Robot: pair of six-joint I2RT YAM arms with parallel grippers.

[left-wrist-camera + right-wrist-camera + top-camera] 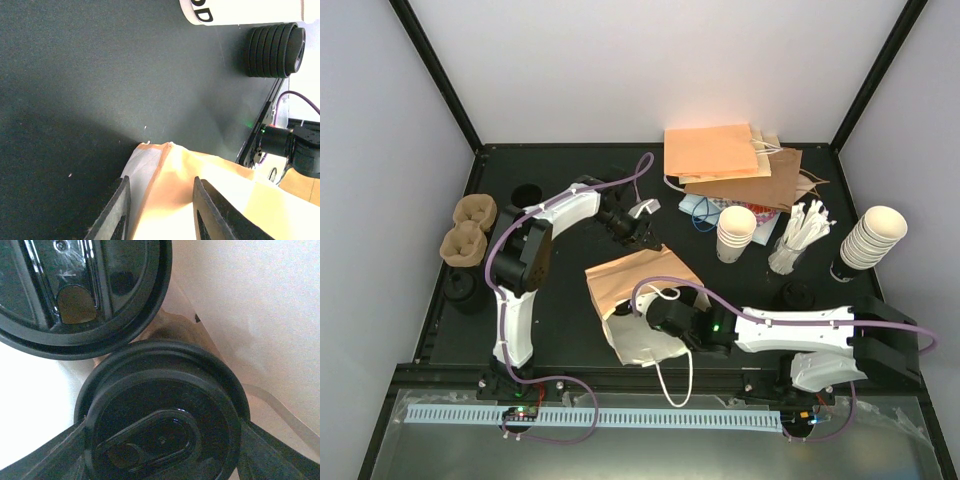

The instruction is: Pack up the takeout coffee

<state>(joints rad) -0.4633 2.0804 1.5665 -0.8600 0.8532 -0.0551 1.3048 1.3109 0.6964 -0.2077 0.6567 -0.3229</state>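
Over the counter, the top view has the left pincer (638, 237) at the far edge of the bag (645, 275). The bag lies on its side, its white-lined mouth toward the right pincer (655, 318). That pincer is pushed into the mouth, and its wrist hides what it carries.

At the left wrist, the jaws stand part open astride the bag's edge, with a fold of paper between the fingers (118, 212). Whether they pinch it yet I cannot tell. Well beyond the fingertips sits a stack of lids (275, 51).

At the right wrist, the pincer is closed wide on a coffee (165, 410), one finger (60, 455) against each side of its black lid. Just ahead of the fingertips lies a second coffee (75, 285), its lid touching or nearly touching the held one. White bag lining shows around both, so both cups look to be inside the bag.

The step in hand seems to be seating this coffee beside the other. The next move probably calls for a firm left pinch to steady the bag. The right jaws would then open and draw straight back without dragging paper or nudging either cup.
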